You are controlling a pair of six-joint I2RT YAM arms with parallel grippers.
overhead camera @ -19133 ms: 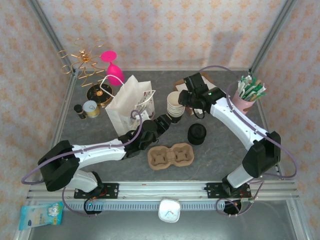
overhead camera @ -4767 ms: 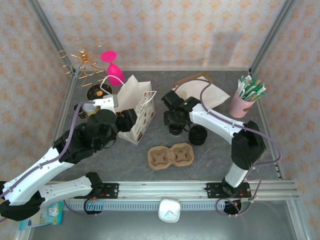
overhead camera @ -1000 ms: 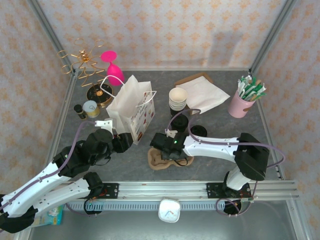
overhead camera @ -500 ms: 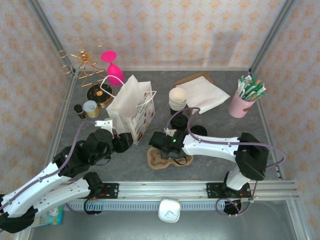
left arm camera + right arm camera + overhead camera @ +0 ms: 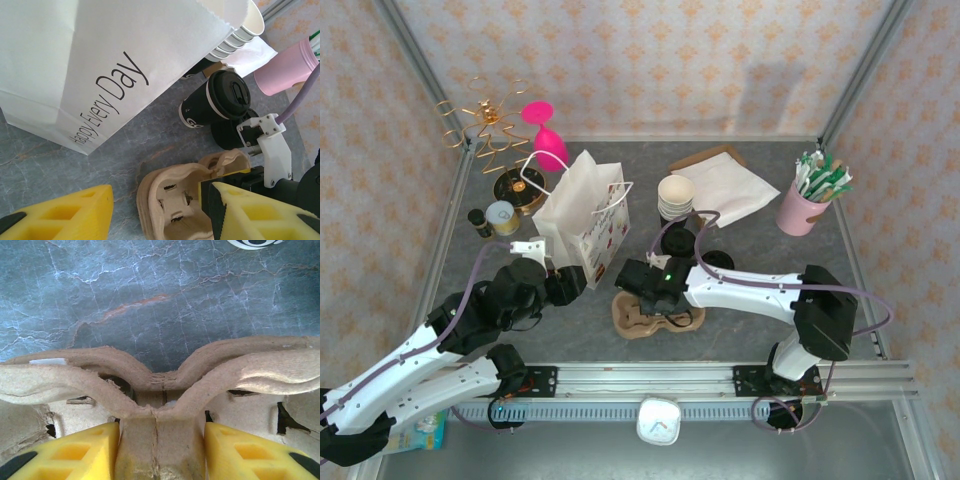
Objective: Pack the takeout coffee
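The takeout coffee (image 5: 678, 241) is a dark cup with a black lid (image 5: 227, 94), standing upright behind the cup carrier. The brown pulp cup carrier (image 5: 660, 318) lies near the table's front, and both of its slots (image 5: 175, 205) are empty. My right gripper (image 5: 650, 298) comes down onto the carrier's middle. In the right wrist view its yellow fingers (image 5: 75, 450) press on both sides of the central bridge (image 5: 161, 437). My left gripper (image 5: 570, 285) hovers left of the carrier, by the bag's near corner, and my left gripper (image 5: 155, 220) stands open with nothing between its fingers.
A white paper bag (image 5: 582, 215) stands upright behind the left gripper. Lidless cream cups (image 5: 675, 197) are stacked behind the coffee, and black lids (image 5: 717, 262) sit to its right. Napkins (image 5: 725, 185) and a pink cup (image 5: 808, 205) are at the back right. Tins (image 5: 500, 217) and a gold rack (image 5: 485, 125) are at the back left.
The right gripper has closed on the carrier's middle bridge and shifted it slightly left. The left arm has pulled back to the left.
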